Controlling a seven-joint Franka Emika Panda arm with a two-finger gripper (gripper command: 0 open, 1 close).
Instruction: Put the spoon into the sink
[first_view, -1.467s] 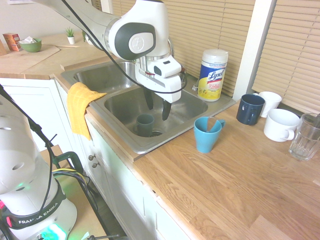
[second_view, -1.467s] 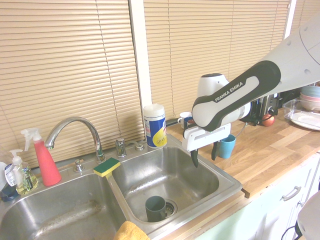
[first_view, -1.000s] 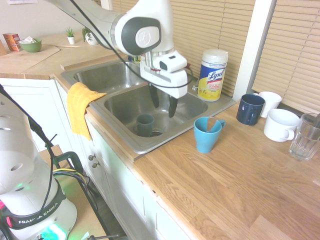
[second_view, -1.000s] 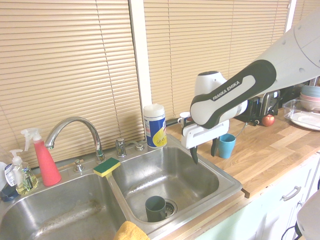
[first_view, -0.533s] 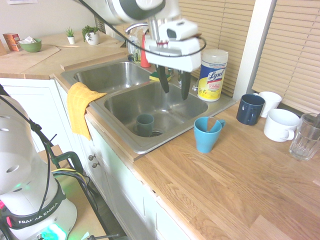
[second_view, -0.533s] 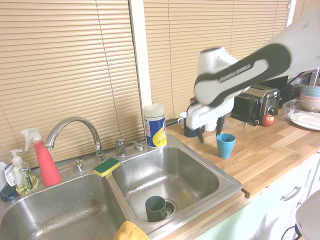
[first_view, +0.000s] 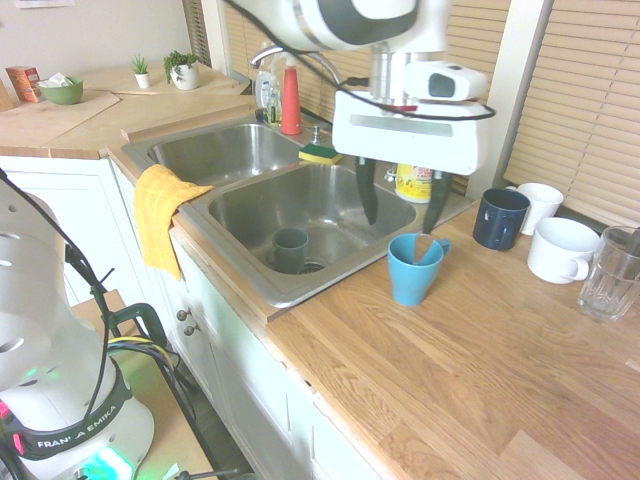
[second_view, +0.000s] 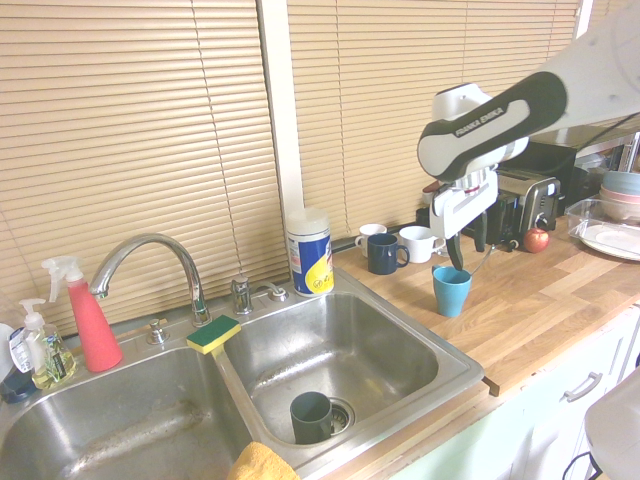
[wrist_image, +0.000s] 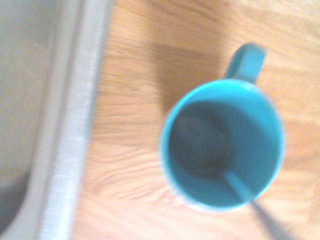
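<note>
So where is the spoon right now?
The spoon stands in the blue mug on the wooden counter, beside the sink, below the open gripper.

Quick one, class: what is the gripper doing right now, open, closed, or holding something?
Gripper: open, holding nothing, above the blue mug with the spoon in it.

Wooden counter (first_view: 470, 350) bears blue mug (first_view: 411, 270), white cups (first_view: 560, 249), glass (first_view: 609, 274).

Above the blue mug (first_view: 412, 270) the way down looks clear; the sink (first_view: 262, 293) basin holds only a dark cup (first_view: 291, 250).
</note>
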